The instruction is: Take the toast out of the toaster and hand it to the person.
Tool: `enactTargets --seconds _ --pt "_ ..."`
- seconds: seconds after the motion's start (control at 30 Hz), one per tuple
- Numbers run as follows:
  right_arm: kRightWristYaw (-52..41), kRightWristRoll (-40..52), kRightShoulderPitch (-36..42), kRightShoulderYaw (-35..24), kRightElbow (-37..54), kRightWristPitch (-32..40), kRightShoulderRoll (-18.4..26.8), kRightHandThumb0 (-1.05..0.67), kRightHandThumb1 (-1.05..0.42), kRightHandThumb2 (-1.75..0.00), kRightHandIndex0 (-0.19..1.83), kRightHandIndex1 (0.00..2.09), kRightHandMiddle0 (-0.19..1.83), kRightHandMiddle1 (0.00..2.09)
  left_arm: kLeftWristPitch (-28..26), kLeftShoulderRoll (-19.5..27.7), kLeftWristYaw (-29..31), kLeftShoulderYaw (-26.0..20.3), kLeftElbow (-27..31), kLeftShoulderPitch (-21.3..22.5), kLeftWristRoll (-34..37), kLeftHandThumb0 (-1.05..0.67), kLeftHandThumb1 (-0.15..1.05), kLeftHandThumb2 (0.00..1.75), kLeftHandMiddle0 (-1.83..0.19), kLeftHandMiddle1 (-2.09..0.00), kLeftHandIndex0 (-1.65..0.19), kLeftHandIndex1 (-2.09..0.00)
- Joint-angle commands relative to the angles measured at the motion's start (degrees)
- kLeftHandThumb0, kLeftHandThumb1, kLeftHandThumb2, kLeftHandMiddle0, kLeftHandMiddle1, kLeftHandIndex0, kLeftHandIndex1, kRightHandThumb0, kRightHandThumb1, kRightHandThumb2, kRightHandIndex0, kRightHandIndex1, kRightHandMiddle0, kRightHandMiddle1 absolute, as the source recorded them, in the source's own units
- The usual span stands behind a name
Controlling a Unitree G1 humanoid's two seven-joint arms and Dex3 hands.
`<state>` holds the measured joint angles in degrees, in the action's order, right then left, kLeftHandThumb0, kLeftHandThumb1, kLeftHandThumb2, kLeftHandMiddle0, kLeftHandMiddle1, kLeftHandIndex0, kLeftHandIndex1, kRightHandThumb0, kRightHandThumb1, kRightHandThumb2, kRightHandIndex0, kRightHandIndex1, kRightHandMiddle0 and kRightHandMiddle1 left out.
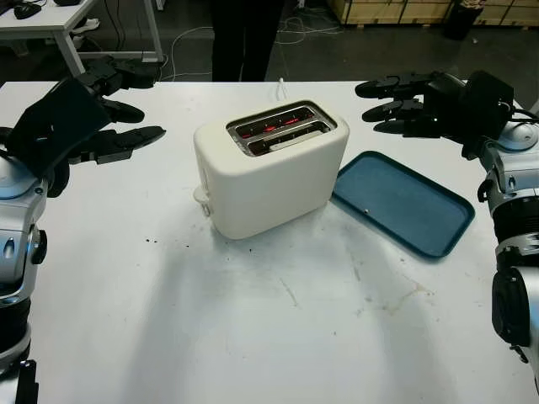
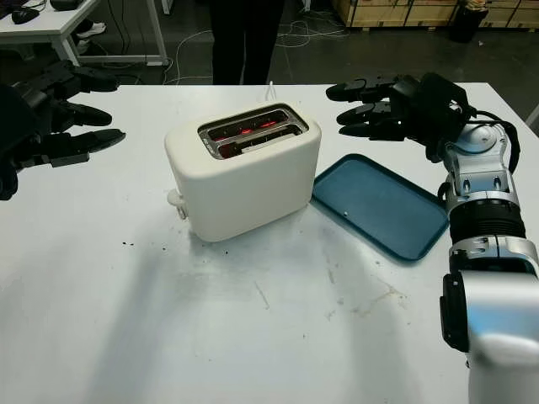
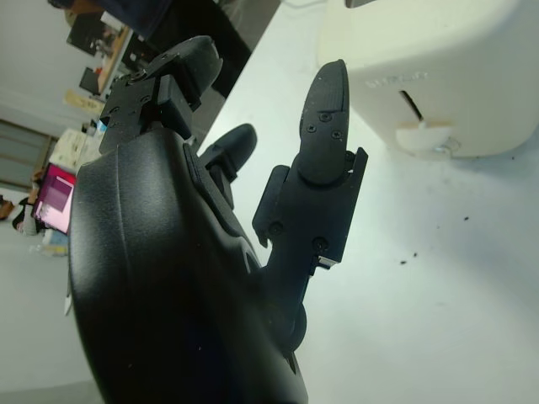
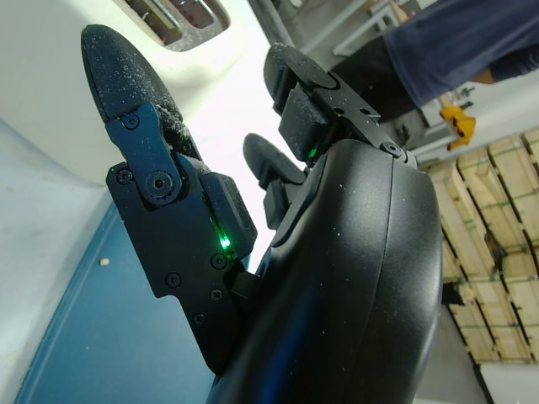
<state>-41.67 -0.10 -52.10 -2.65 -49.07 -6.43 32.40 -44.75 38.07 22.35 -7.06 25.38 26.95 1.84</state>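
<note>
A cream two-slot toaster [image 1: 269,172] stands in the middle of the white table [image 1: 253,337]. Its slots [image 1: 280,128] glow red inside, and a pale edge of toast [image 1: 290,138] shows in the nearer slot. My left hand [image 1: 118,118] hovers open to the left of the toaster, fingers pointing toward it. My right hand [image 1: 392,105] hovers open to the right of the toaster, above the far end of the tray. A person [image 1: 244,38] in dark trousers stands behind the table's far edge. The toaster's side lever [image 3: 425,135] is close by in the left wrist view.
A dark blue tray [image 1: 402,202] lies flat just right of the toaster. A white cord [image 1: 280,87] runs from behind the toaster. Small crumbs [image 1: 152,241] and stains mark the tabletop. A desk [image 1: 50,21] and wooden pallets [image 1: 404,10] stand beyond.
</note>
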Motion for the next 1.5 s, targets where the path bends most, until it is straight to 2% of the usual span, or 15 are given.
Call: enactTargets --seconds 0.0,1.47 --pt "0.35 0.24 -0.40 0.16 0.35 -0.62 -0.38 -0.86 -0.79 0.00 0.35 0.63 0.61 0.01 0.57 0.18 0.03 0.04 0.20 0.69 0.03 -0.32 0.82 0.29 0.00 -1.06 0.00 -0.82" --pt "0.81 -0.59 -0.98 1.01 -0.07 -1.27 -0.10 -0.87 -0.81 0.00 0.36 0.64 0.63 0.01 0.92 0.36 -0.03 0.66 -0.38 1.10 -0.23 -0.34 0.79 0.31 0.00 -1.12 0.00 -0.87"
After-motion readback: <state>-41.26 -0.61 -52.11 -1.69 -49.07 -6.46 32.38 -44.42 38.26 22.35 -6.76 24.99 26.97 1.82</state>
